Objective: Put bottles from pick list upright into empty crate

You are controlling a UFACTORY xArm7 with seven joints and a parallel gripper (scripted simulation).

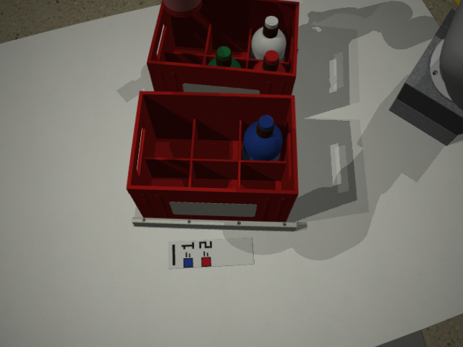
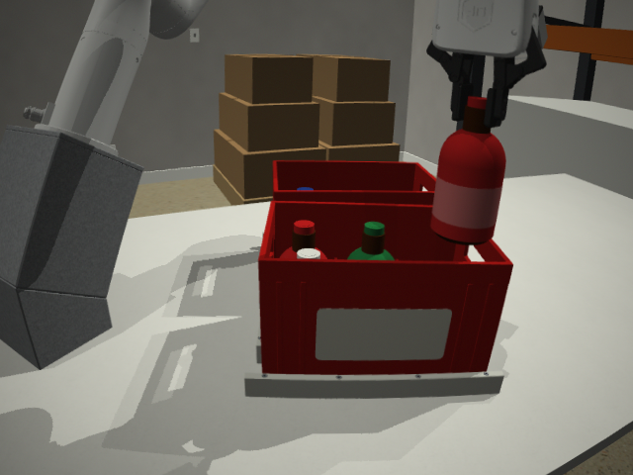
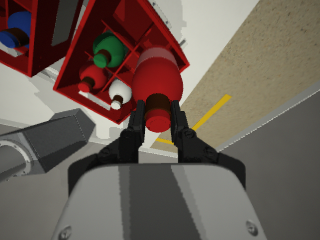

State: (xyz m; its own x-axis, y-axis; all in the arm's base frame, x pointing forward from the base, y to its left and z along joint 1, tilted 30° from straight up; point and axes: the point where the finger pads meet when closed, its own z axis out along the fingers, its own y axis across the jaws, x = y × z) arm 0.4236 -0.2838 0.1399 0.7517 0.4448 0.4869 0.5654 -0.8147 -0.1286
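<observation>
The tool point(image 2: 479, 110) grips a red bottle point(image 2: 469, 191) by its neck above the bench's point(image 2: 557, 265) far-edge crate point(image 2: 383, 286).

The flat white surface point(image 1: 74, 149) carries two red plastic divided crates point(image 1: 211, 188) point(image 1: 221, 74) back to back, a grey metal stop rail point(image 1: 218, 223) against the nearer crate, and a white paper pick-list strip point(image 1: 211, 254) beside it.

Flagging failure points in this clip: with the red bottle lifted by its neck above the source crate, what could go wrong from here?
1. The gripper holds the red bottle only at its thin neck; the body hangs below and could swing or slip.
2. Its base sits barely above the source crate's rim, so moving sideways now may clip it.
3. The target crate has narrow cells; a tilted bottle could catch a divider beside the blue bottle.
</observation>
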